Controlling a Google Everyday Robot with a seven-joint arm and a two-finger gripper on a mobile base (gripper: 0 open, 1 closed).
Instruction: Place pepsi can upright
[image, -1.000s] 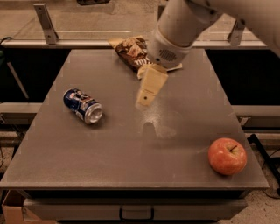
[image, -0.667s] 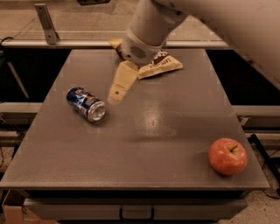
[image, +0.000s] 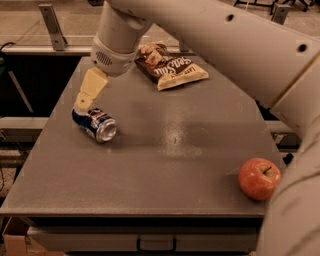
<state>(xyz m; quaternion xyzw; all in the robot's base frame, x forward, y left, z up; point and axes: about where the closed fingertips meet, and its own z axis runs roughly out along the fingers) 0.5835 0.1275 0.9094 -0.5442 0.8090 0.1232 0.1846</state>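
1. The pepsi can (image: 95, 124) lies on its side on the left part of the grey surface (image: 175, 165), close to the left edge. One silver end faces the front and slightly right, and the blue body points back toward the left.
2. The gripper (image: 82, 106) hangs over the rear end of the can, its cream-coloured tip angled down and to the left. The tip is at the can's back end, but it cannot be told whether it touches the can.
3. Whether the jaws are released or clenched cannot be told from this angle.
4. The pale robot arm (image: 240, 45) reaches in from the right and crosses the top of the view to the rounded wrist above the gripper.
5. A brown chip bag (image: 172, 67) lies flat at the far side of the surface, well apart from the can and just right of the wrist.
6. A red apple (image: 259, 178) sits near the front right corner, stem up, well apart from the can.
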